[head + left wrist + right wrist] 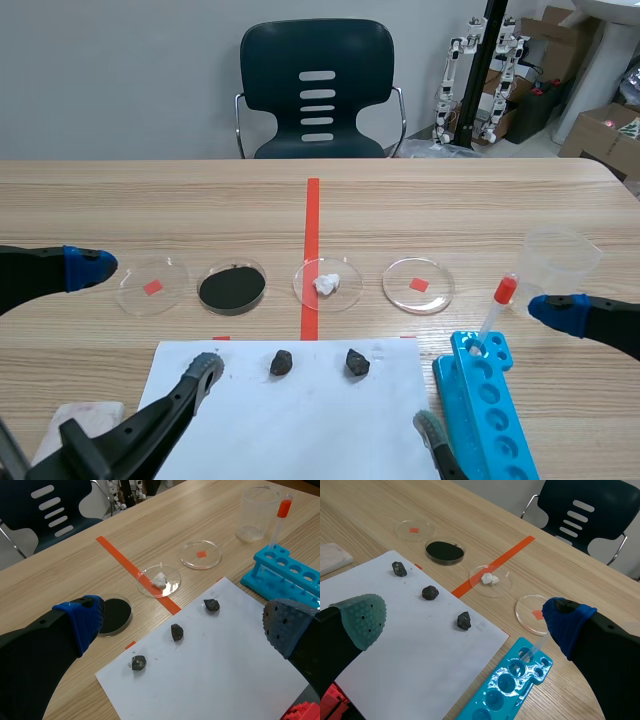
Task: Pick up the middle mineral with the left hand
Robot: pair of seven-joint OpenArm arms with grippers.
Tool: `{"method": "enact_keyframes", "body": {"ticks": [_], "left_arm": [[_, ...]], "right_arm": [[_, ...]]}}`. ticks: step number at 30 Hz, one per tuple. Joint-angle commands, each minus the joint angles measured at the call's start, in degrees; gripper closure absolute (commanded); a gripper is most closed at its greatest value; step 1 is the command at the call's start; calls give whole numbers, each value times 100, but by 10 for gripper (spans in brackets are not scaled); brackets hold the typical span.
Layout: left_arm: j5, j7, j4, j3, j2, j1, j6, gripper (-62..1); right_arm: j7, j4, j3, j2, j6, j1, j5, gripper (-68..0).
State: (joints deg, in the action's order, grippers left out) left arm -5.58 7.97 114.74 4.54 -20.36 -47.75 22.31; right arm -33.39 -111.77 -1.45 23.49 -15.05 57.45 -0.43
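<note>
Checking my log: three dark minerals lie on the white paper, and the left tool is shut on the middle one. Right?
No: the left tool is open, not shut on the middle mineral, as the left wrist view shows. It lies with the other two minerals on the white paper.

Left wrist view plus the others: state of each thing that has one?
left gripper: open, holding nothing
right gripper: open, holding nothing
middle mineral: lying on the white paper, not gripped
plastic beaker: upright, looks empty
red-capped tube: standing in the blue rack
petri dish: holds black powder
</note>
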Motion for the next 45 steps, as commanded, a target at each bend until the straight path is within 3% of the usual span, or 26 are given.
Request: {"method": "enact_keyframes", "body": {"ticks": [1,17,20,29,32,34,39,45], "left_arm": [[-57,103,44,-22,-33,2,-13,-623],[-129,-4,44,-22,-48,20,-13,-623],[-490,-516,44,-35,-170,98,-11,-623],[-1740,-2852,44,-236,-459,866,-133,-623],[-2284,-3781,44,-389,-459,1231,-584,-623],[-2452,-4249,44,-544,-459,1502,-927,-623],[-2498,-4800,-50,-1163,-457,2273,-1888,-623],[-2511,-5416,-761,-2100,-444,3373,-3086,-623]], "right_arm": [[-103,-142,52,-15,7,-46,68,-679],[-105,-142,52,-15,7,-46,68,-679],[-103,-142,52,-15,7,-46,68,-679],[-103,-142,52,-15,7,-46,68,-679],[-103,-142,52,-15,7,-46,68,-679],[-103,-142,52,-15,7,-46,68,-679],[-103,-142,52,-15,7,-46,68,-679],[-103,-142,52,-15,7,-46,68,-679]]}}
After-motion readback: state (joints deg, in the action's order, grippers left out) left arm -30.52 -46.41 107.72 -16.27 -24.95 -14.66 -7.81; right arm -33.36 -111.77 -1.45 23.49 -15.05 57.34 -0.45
